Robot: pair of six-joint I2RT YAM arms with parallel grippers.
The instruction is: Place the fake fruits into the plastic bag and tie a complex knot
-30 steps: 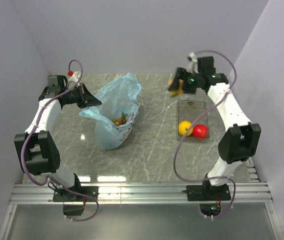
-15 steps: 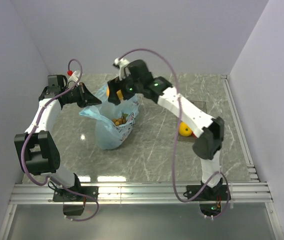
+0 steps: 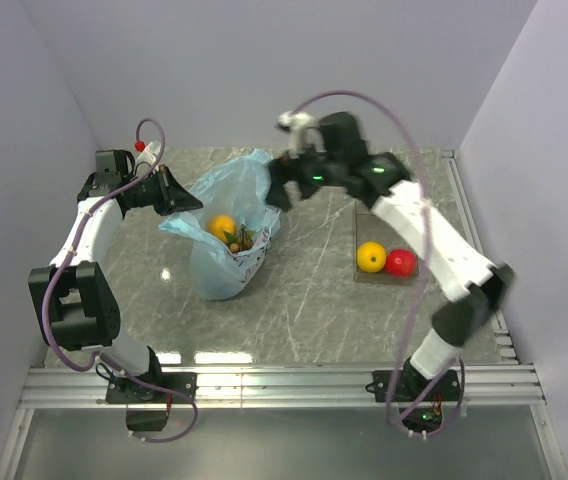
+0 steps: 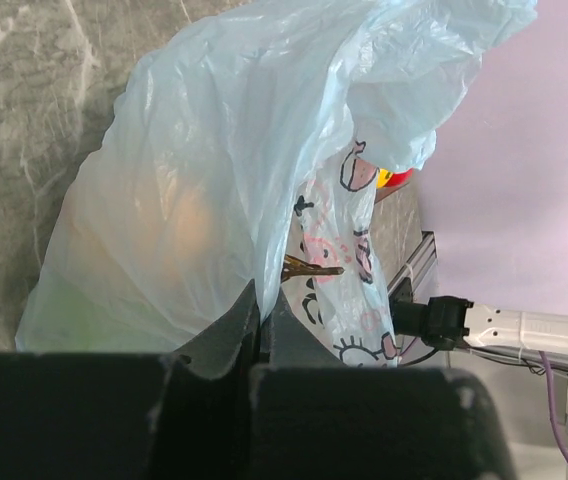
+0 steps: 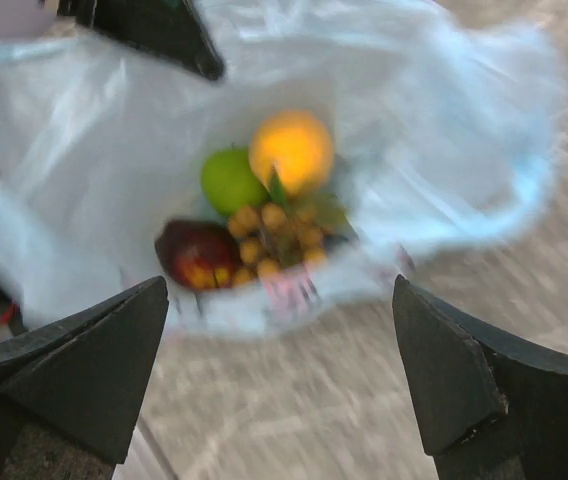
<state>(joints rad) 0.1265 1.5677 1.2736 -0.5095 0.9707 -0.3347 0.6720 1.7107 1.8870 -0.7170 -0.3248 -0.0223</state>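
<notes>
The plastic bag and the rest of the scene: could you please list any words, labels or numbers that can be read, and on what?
None can be read in any view.
The plastic bag carries a pink-and-dark cartoon print, but any lettering is too small or blurred to read.
</notes>
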